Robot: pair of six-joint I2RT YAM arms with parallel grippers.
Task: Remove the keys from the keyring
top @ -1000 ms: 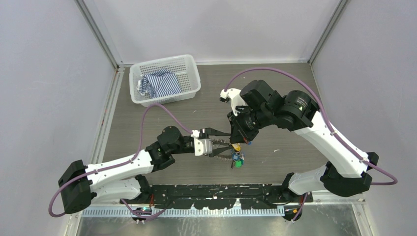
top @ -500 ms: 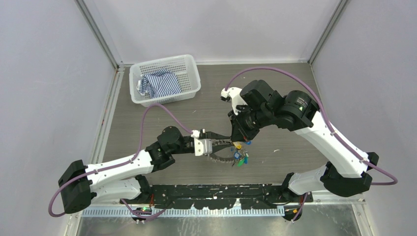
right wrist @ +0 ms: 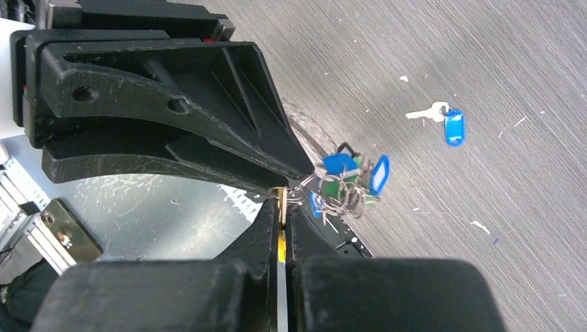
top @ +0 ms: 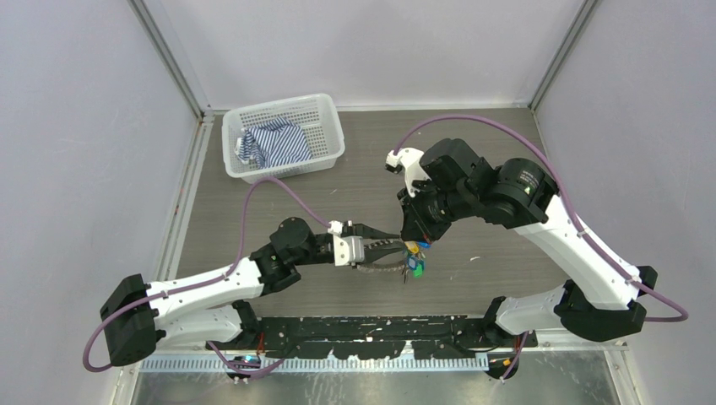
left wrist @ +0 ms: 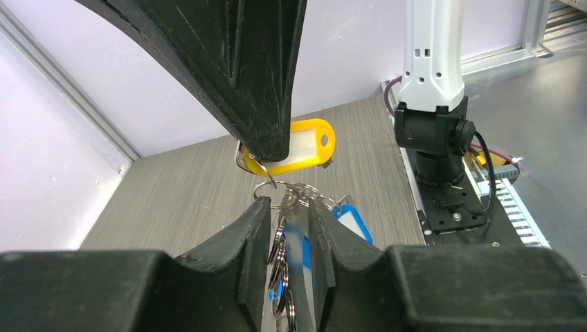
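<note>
Pinching the yellow-tagged key (left wrist: pixel 304 146) in my right hand (right wrist: pixel 284 207), left hand (left wrist: pixel 287 223) open at the keyring (top: pixel 384 269) above the surface (right wrist: pixel 484 69), I judge the light keys (right wrist: pixel 346 185) swivel freely; grip the stiff ring.

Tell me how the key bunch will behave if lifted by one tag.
Probably floppy: the keys dangle in a loose cluster, so they would likely swing and shift. The yellow tag, pinched by the right hand, looks like smooth plastic and may slip.
</note>
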